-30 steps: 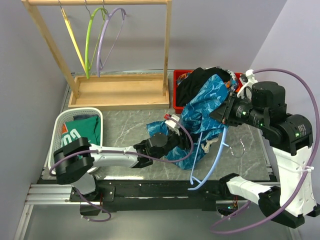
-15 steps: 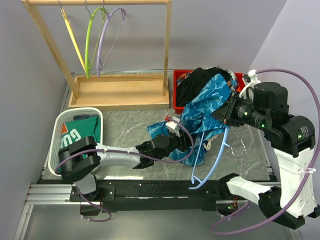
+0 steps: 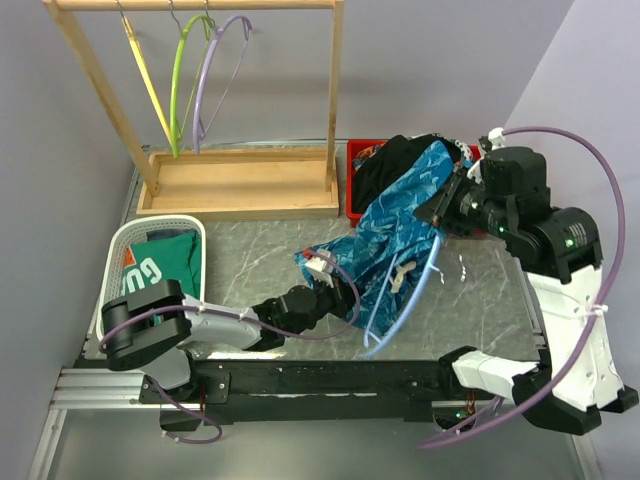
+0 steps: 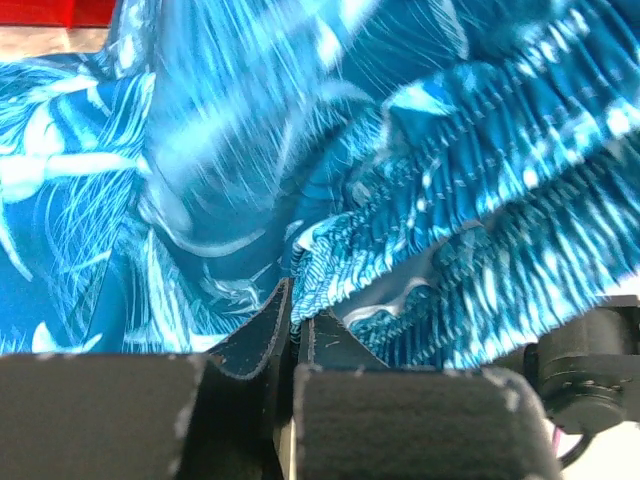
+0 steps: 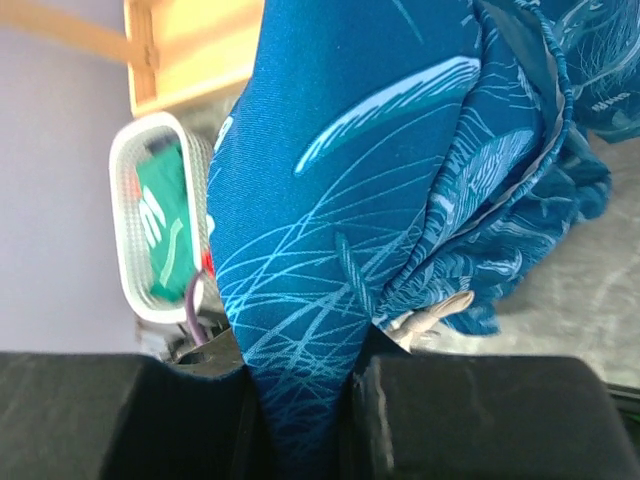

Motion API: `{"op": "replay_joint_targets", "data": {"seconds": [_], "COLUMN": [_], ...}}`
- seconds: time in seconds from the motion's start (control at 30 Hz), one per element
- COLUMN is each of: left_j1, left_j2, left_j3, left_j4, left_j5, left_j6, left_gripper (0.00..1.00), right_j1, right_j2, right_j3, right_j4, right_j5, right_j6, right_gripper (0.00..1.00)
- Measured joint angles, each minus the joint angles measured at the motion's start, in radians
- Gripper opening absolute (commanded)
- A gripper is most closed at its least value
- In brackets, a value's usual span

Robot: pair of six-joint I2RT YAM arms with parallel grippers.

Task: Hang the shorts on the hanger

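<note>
- Find the shorts (image 3: 395,225) strung out in a long shiny drape from just in front of the red bin (image 3: 355,205) toward the near table edge, lifted at the bin end and trailing low at the other.
- Pinched at the low end, well in front of the red bin, by the left gripper (image 3: 340,297) — in the left wrist view, dark fingers (image 4: 420,420) pressed together on a ruffled bit of the elastic waistband.
- Clamped at the high end, just in front of the bin's right half, by the right gripper (image 3: 442,215); in the right wrist view, a smooth fold of blue fabric squeezed between its two pads (image 5: 450,420).
- Cannot tell whether that same grip also takes in the top of the hanger (image 3: 428,278) (hidden by cloth there).
- Below that, seen as a thin light-blue arc curving out from under the shorts, running from near the right gripper away from the red bin, partly wrapped by the fabric.
- Note the white drawstring (image 3: 400,275) dangling against the blue cloth, in front of the bin.
- Heaped in the red bin itself — a black garment (image 3: 385,165).
- Directly left of the red bin, a wooden rack (image 3: 240,185) with a lime-green hanger (image 3: 180,80) and a lavender hanger (image 3: 215,75) hooked on its bar.
- Farther left of the bin and nearer the arms, a white basket (image 3: 155,222) holding a green shirt (image 3: 165,262).
</note>
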Motion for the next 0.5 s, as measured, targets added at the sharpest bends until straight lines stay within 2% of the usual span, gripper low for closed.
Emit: {"op": "replay_joint_targets", "data": {"seconds": [0.1, 0.27, 0.5], "left_j1": [-0.027, -0.141, -0.248], "left_j2": [-0.035, -0.109, -0.247], "left_j3": [-0.022, -0.071, -0.154], "left_j4": [-0.013, -0.037, -0.105], "left_j5": [-0.051, -0.201, -0.396], "left_j6": [-0.021, -0.077, -0.199], "left_gripper": [0.01, 0.01, 0.01], "right_j1": [0.000, 0.000, -0.023], "right_j2": [0.025, 0.072, 0.158], "right_j3": [-0.006, -0.004, 0.037], "right_j4": [0.044, 0.080, 0.074], "right_j5": [0.038, 0.109, 0.154], "right_j6": [0.059, 0.140, 0.175], "right_gripper": [0.00, 0.00, 0.00]}}
